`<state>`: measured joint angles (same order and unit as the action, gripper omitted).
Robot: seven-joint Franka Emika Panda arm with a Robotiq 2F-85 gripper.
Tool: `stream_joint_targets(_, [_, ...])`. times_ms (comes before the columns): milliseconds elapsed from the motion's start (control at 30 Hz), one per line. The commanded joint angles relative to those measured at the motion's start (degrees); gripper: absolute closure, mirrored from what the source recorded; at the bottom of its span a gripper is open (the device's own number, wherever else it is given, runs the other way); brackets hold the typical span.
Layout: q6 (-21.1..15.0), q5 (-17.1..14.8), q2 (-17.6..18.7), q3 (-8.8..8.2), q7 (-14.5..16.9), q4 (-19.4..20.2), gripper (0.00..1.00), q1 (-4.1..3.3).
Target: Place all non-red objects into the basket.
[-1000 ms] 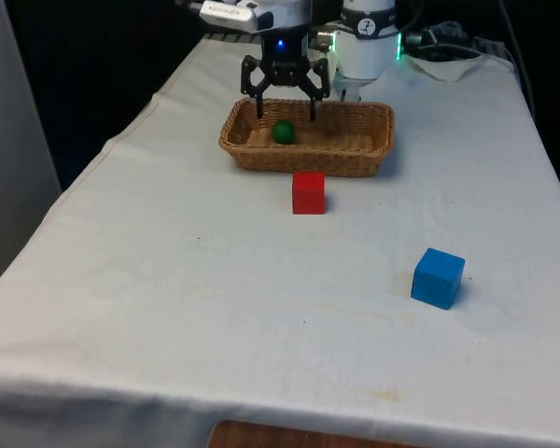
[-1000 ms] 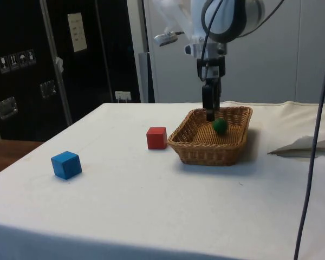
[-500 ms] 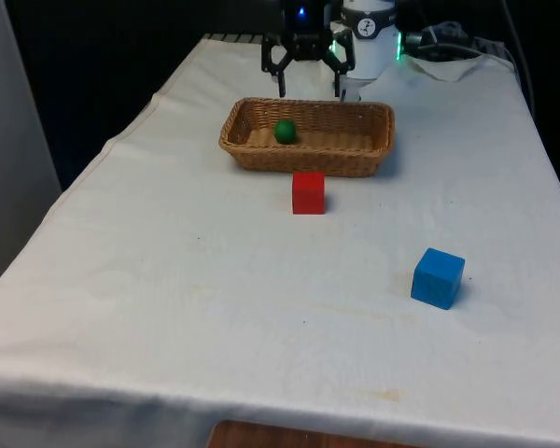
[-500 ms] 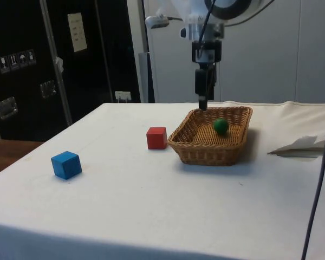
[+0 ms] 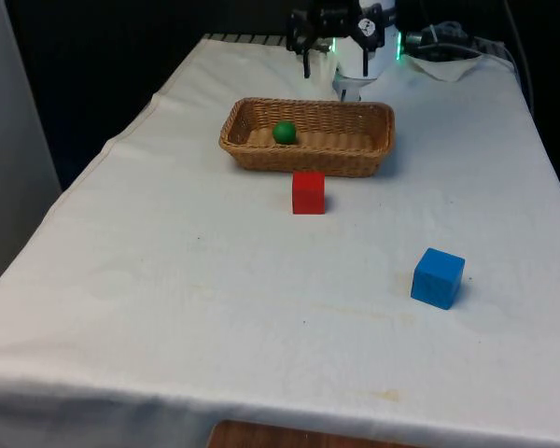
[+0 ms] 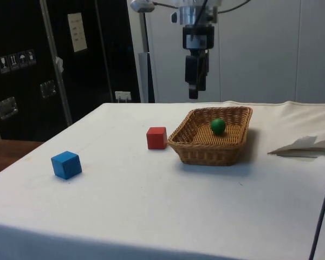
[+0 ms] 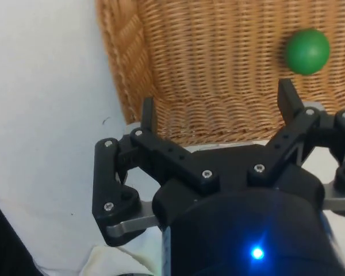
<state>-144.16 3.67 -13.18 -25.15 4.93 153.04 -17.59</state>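
gripper [image 5: 333,65] open, holding nothing, high above basket's [image 5: 373,140] far edge | green ball [image 5: 284,132] lies in basket below it | round, no long side

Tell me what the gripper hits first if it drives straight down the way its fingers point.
Probably the basket: in the wrist view the open gripper points down near its woven end wall. It might equally land just inside or on the cloth beside it; depth is unclear. The green ball lies off to one side.
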Motion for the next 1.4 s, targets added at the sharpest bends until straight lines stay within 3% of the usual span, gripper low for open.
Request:
stream_joint_targets(0, [0.8,0.6,0.0,0.8,-1.4,-0.6,0.0,0.0])
stream_joint_targets(133, [2.2,0.3,-0.2,2.64,-3.1,-2.1,0.0,-0.06])
stream_joint_targets(467, [3.8,-0.1,-0.3,5.33,-5.2,-4.4,0.0,-0.11])
stream_joint_targets(633, [4.7,-0.7,0.1,7.05,-6.9,-5.7,0.0,-0.63])
stream_joint_targets(667, [4.1,-0.2,-0.2,6.88,-6.6,-5.1,0.0,-0.29])
stream_joint_targets(867, [5.0,-1.7,1.4,8.54,-8.0,-7.4,0.0,-1.03])
stream_joint_targets(933, [4.5,-1.4,1.1,8.65,-7.7,-7.1,0.0,-0.69])
stream_joint_targets(1067, [5.4,-2.5,3.2,10.14,-9.0,-9.3,0.0,-1.2])
stream_joint_targets(1200, [6.0,-3.0,4.7,11.4,-10.0,-11.0,0.0,-1.38])
stream_joint_targets(1233, [5.4,-2.5,4.4,11.29,-9.8,-10.6,0.0,-1.09])
stream_joint_targets(1267, [6.1,-3.0,5.0,11.63,-10.3,-11.4,0.0,-1.43])
stream_joint_targets(1367, [6.6,-2.9,6.1,12.32,-10.9,-12.6,0.0,-1.43])
